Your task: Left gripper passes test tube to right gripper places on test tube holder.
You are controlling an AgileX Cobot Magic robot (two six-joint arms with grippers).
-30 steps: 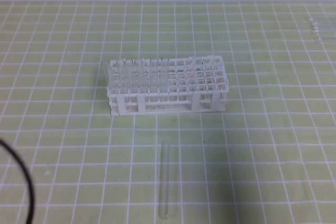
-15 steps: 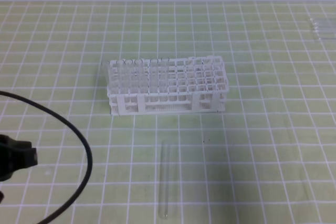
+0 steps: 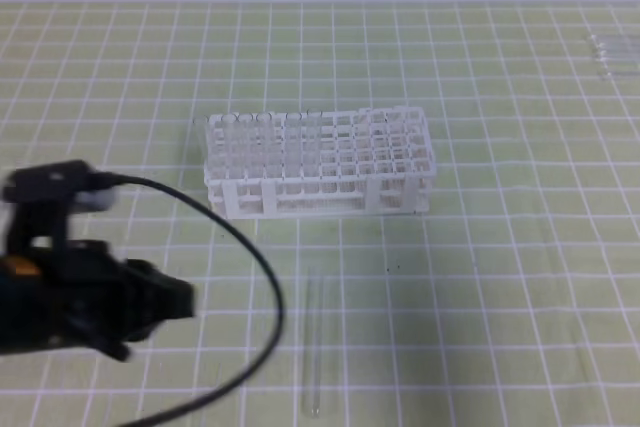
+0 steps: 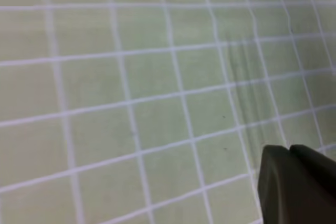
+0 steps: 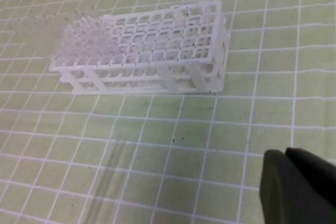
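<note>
The test tube (image 3: 313, 343) lies flat on the green grid mat in front of the test tube holder (image 3: 318, 160), a white lattice rack with several tubes standing in its left end. My left gripper (image 3: 185, 302) hovers left of the lying tube, apart from it. In the left wrist view its fingers (image 4: 296, 182) sit pressed together, empty, with the tube (image 4: 247, 98) faint ahead. The right gripper (image 5: 286, 151) shows only in its own wrist view, shut and empty, back from the holder (image 5: 152, 51) and the tube (image 5: 107, 177).
A black cable (image 3: 255, 277) loops from the left arm across the mat near the tube. A few spare tubes (image 3: 608, 51) lie at the far right back edge. The green mat (image 3: 500, 277) spreads around the rack.
The left arm has come in from the left edge and moved right toward the lying tube, its cable trailing. The tube and rack have not moved.
</note>
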